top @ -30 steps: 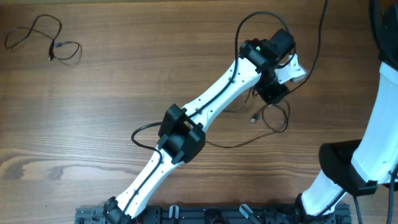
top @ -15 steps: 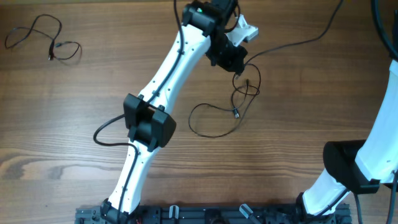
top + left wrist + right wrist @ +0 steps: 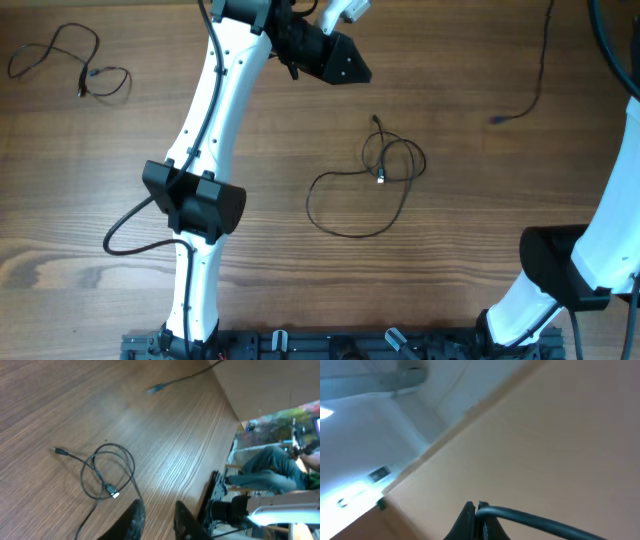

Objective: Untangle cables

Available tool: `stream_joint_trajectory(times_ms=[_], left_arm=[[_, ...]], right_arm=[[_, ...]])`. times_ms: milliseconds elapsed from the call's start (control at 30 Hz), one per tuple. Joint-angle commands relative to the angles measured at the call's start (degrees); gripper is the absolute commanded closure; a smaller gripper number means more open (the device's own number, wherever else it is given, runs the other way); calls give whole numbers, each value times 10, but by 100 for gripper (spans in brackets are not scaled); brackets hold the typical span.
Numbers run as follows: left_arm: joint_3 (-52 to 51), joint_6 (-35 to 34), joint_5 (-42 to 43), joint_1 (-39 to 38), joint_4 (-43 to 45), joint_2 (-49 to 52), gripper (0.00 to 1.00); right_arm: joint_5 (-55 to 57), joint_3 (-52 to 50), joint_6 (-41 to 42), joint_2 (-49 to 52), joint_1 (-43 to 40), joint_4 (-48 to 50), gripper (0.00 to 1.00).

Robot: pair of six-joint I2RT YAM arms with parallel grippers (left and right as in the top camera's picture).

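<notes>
One thin black cable (image 3: 388,162) lies in small loops mid-table, with a long tail curving toward the front; it also shows in the left wrist view (image 3: 107,474). A second cable (image 3: 541,70) hangs from the top right, its plug end (image 3: 497,120) just over the table, also in the left wrist view (image 3: 156,389). My right gripper (image 3: 479,506) is shut on this cable (image 3: 540,521), raised and out of the overhead view. My left gripper (image 3: 352,70) is open and empty, above and left of the loops (image 3: 157,510). A third cable (image 3: 62,62) lies far left.
My left arm (image 3: 205,150) stretches from the front rail up the left-middle of the table. My right arm (image 3: 600,210) stands at the right edge. The table edge and a rail show at the right in the left wrist view (image 3: 220,490).
My left gripper swung left and toward the table's back, off the cables. The looped cable now lies loose mid-table. The right-held cable pulled free and hangs apart at the right.
</notes>
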Motion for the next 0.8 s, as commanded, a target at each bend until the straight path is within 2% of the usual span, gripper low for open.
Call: stream_joint_trajectory(times_ms=[0,100,133,167,200,267,367,467,500,533,567,633,667,700,733,767], left_arm=[[3,-17,-15,1,1,-15,75],[3,-79,-18,19,12,-15,70],[3,-99,-18,31,17,-16,60],[3,-103,-17,43,19,-16,41],[3,-107,-15,60,18,-16,37],[3,-134,-16,77,24,-16,37],[3,-242,-16,106,54,-16,36],[3,-346,-14,110,54,-16,20],[3,-386,-6,110,54,-16,19],[3,-414,11,109,54,-16,16],[3,-447,75,110,54,-16,16],[3,-514,206,112,64,-16,16],[3,-569,246,113,70,-16,16],[3,-660,269,116,74,-16,24],[3,-739,269,117,74,-16,24],[3,-773,270,117,74,-16,24]], right_arm=[[-101,8,42,5,7,46,96],[-101,8,58,10,35,45,96],[-96,8,53,11,48,30,96],[-91,7,41,11,58,16,96],[-81,0,29,11,71,-8,96],[-89,-14,11,11,87,-30,95],[-171,-50,-33,11,132,-38,96],[-264,-52,-59,11,156,13,96],[-285,-52,-57,11,160,36,96],[-301,-52,-52,11,165,59,96],[-309,-52,-54,11,173,72,96],[-312,-53,-120,11,176,44,96],[-312,-53,-137,11,178,33,96],[-313,-53,-165,12,183,21,96],[-321,-53,-190,13,194,18,96],[-327,-53,-207,15,202,19,96]])
